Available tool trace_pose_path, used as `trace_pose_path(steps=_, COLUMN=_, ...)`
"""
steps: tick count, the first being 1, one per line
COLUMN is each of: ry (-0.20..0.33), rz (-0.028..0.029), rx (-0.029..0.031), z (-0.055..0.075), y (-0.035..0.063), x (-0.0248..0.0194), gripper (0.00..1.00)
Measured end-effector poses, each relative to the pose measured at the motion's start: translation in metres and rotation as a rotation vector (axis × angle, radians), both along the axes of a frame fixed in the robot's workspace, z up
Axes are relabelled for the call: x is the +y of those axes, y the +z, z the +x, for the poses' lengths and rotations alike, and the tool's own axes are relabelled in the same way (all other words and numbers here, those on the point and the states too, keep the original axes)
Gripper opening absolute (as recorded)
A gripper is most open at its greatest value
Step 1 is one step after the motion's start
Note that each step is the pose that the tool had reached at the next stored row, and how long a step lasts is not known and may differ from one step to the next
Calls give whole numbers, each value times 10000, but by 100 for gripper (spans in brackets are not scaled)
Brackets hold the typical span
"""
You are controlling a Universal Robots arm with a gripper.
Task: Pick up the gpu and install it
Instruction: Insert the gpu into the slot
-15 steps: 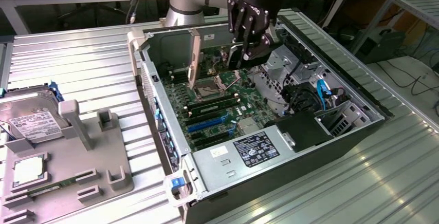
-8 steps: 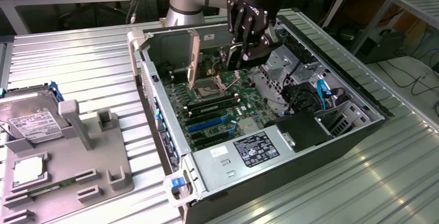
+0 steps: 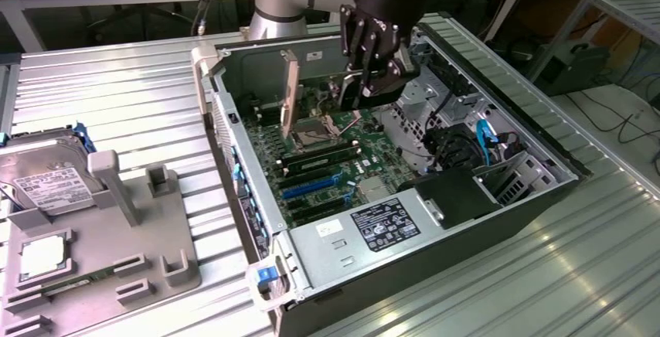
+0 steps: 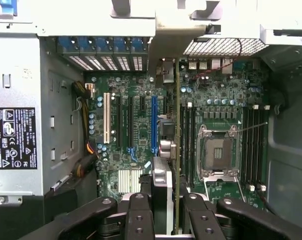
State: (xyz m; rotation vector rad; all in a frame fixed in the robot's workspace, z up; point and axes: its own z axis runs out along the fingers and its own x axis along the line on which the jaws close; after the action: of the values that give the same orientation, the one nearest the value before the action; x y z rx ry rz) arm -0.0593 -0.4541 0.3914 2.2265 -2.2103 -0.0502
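The gpu (image 3: 292, 90), a thin green circuit card with a black cooler block and a silver metal end bracket, is likely light and stiff but fragile. It is best held across its flat faces near the top edge, leaving the lower contact edge and the bracket free. The black, multi-fingered hand (image 3: 366, 90) is clamped on it in just that way. In the wrist view the card (image 4: 163, 185) runs edge-on between the fingers (image 4: 140, 215). It stands upright inside the open black computer case (image 3: 433, 275) on the ribbed metal tabletop (image 3: 577, 275), over the green motherboard (image 4: 140, 90), between the long blue slot (image 4: 154, 125) and the square processor socket (image 4: 218, 152). Its bracket is toward the exterior view's left. I cannot tell whether it is seated.
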Motion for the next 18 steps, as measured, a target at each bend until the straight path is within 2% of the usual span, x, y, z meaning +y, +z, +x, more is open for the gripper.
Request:
trace_pose_path(steps=2, ry=-22, rz=0, rx=-34, z=-1, y=-13, x=9, gripper=28)
trace_pose_path(steps=6, ry=-29, rz=-1, rx=-213, z=-3, y=-28, x=50, gripper=28)
trace_pose_path(steps=7, ry=-35, rz=3, rx=-228, z=-16, y=-42, x=52, gripper=28)
trace_pose_path(steps=11, ry=-40, rz=-3, rx=-228, z=-75, y=-65, x=52, gripper=28)
trace_pose_path(steps=18, ry=-40, rz=7, rx=-240, z=-80, y=-145, x=53, gripper=28)
